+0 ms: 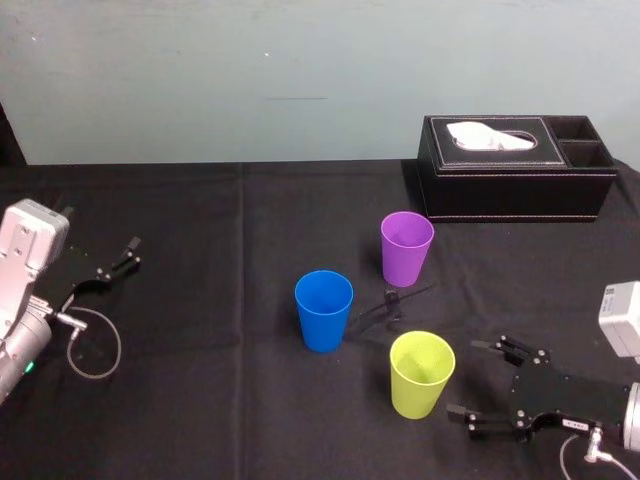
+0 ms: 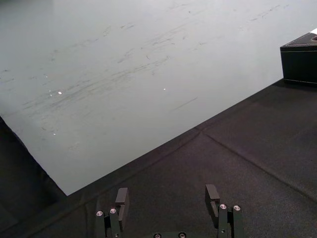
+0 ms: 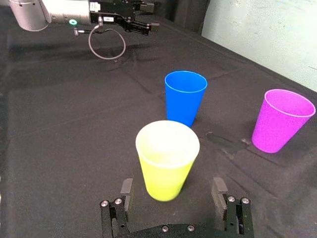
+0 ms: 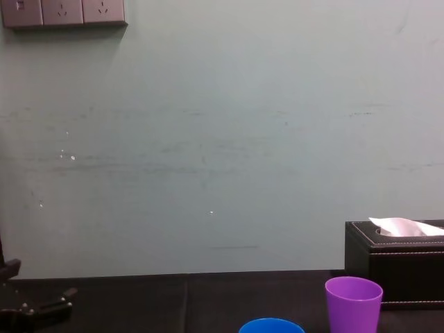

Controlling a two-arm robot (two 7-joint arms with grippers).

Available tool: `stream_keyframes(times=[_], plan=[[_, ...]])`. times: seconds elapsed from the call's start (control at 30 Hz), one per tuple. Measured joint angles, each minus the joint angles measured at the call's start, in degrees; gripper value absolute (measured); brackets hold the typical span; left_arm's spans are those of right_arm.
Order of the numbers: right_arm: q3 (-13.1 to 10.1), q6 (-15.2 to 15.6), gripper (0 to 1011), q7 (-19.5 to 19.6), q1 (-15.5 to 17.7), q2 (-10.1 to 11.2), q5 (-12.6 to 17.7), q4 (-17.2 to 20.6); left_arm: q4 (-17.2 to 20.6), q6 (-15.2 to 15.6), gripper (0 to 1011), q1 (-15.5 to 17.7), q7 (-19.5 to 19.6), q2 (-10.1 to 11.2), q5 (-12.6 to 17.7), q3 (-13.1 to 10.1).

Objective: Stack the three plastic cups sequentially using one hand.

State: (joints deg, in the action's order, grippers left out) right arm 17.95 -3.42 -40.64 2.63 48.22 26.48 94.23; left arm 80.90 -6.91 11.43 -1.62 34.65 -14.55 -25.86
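Currently right gripper (image 1: 473,378) jaws released, empty, yellow-green cup (image 1: 421,373) just ahead of them, blue cup (image 1: 323,310), purple cup (image 1: 406,247) farther beyond, left gripper (image 1: 118,257) idle, jaws released.

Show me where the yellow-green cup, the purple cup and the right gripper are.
yellow-green cup (image 1: 420,393), head view, outer wall.
purple cup (image 1: 405,262), head view, outer wall.
right gripper (image 1: 464,378), head view, between its fingertips.

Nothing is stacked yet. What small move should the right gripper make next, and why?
Probably ease the right gripper toward the yellow-green cup until its open fingers straddle it. That cup stands nearest, lined up between the fingers in the right wrist view, ungripped. The blue cup and purple cup stand upright farther off. The left gripper sits parked, open, at the left.
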Motion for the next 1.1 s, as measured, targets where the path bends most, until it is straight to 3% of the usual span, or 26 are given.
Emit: stream_keyframes(times=[1.1], plan=[[3.7, 1.3, 1000, -0.6, -3.5, -2.6, 2.7, -2.4, 0.0, 0.0, 1010, 0.0, 0.0, 0.0, 0.0, 0.0]])
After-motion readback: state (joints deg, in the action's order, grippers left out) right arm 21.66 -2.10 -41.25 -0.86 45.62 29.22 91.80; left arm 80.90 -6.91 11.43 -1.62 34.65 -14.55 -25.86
